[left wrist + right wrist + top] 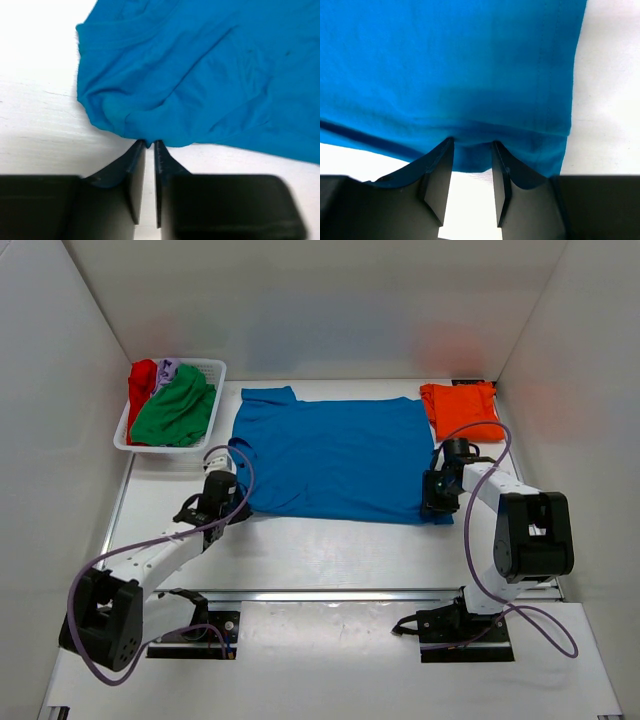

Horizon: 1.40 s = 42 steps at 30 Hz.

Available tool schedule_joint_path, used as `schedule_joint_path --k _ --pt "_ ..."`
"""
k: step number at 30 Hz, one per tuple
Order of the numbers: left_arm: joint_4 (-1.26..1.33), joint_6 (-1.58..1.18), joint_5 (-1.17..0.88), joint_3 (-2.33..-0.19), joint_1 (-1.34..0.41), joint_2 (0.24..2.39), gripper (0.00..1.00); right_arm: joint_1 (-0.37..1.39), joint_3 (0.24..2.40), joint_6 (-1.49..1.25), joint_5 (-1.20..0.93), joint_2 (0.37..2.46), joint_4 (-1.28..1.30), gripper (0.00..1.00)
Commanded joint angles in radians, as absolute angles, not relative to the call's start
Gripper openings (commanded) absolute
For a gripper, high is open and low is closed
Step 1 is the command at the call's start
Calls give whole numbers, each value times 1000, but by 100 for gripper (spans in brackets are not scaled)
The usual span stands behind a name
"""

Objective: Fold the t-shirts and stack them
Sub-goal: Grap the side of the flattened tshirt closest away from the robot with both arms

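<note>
At the middle of the table (330, 555), the blue t-shirt (335, 460) is lying spread flat, its collar end pointing toward your left arm. Your left gripper (150, 144) is sitting at the shirt's near-left corner, with its fingers (136, 170) clenching a bunched fold of the blue cloth. Your right gripper (472, 145) is sitting at the near-right corner; its fingers (440, 175) are standing apart, and the hem is lying in the gap between them. Just beyond that corner, the orange t-shirt (460, 408) is resting folded against the far right edge. At the far left, the white basket (215, 368) is holding the green t-shirt (175, 410), the red t-shirt (141, 380) and the lilac t-shirt (167, 367).
</note>
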State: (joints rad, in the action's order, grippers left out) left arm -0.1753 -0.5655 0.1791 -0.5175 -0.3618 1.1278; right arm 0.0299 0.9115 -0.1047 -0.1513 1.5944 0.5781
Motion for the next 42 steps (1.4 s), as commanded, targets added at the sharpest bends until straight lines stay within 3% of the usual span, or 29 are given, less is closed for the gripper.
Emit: schedule_joint_path --k 1,7,20,24,26,28,35,42 --pt "-155 -572 149 -551 -370 1158 28 20 913 -97 -156 1545 574 33" --pt "-138 -546 164 -571 -397 1198 40 21 913 -95 -161 1554 571 33" --pt "-110 -598 166 -549 -387 1187 46 38 916 -103 -164 1568 563 33" --pt "-84 -615 150 -560 -388 1224 32 41 910 -106 -160 1557 571 33" --pt "-81 -620 143 -566 -382 1242 8 31 907 -107 -146 1549 586 33" --pt "-94 -614 143 -565 -385 1235 0 15 907 -100 -123 1522 587 34" --pt "-123 -620 141 -522 -353 1141 0 -55 899 -123 0 1474 666 51" --pt "-132 -621 127 -503 -339 1095 0 -86 838 -126 15 1496 650 52"
